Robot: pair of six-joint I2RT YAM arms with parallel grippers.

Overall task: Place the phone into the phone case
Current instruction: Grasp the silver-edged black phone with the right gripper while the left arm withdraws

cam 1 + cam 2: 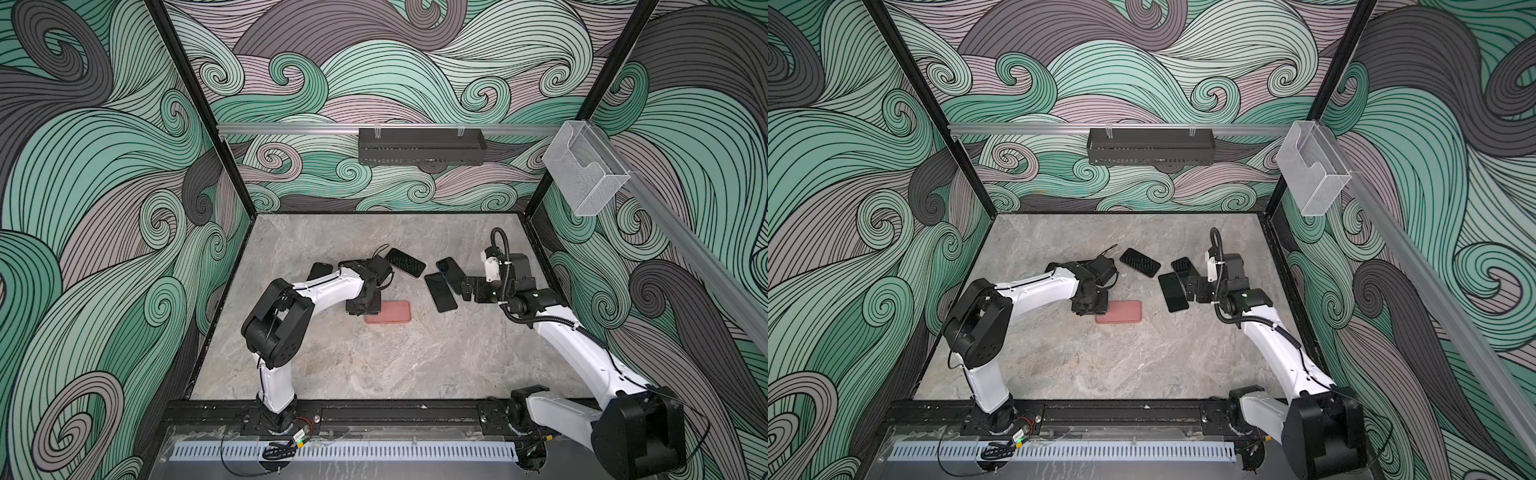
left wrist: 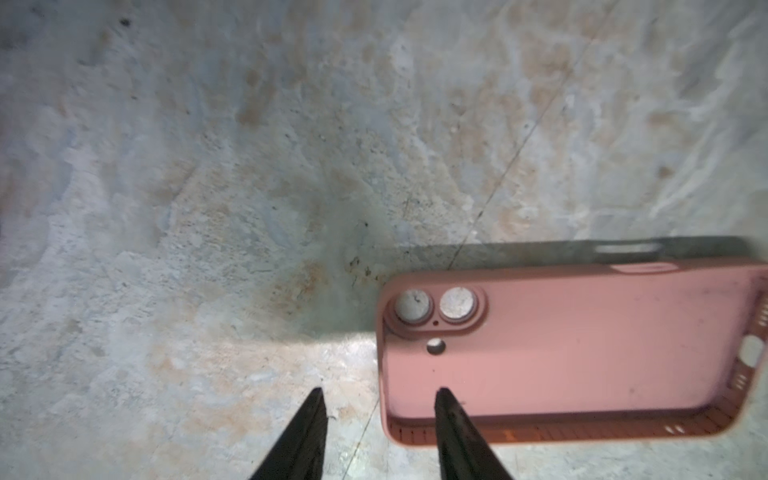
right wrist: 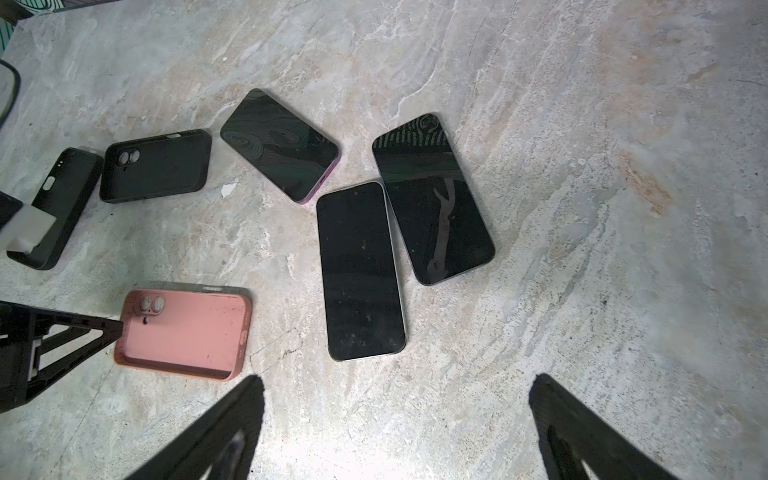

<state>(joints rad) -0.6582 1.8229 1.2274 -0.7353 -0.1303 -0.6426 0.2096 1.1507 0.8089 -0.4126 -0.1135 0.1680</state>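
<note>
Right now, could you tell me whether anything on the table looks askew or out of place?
Nothing looks damaged. The dusty phone and the glossy phone lie skewed, long edges touching or slightly overlapping. The pink case has dark specks inside.

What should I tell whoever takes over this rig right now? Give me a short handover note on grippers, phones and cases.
Left gripper: open, jaws straddling the camera-end wall of the pink case, not clamping it.
Right gripper: open, empty, above the table near the phones.
Things: pink case open side up, empty. Silver-edged phone, dark-edged phone and purple-edged phone lie screen up. A black case and a second black case lie farther off.
Done: nothing seated yet.
Left: pick one phone and press it into the pink case.
</note>
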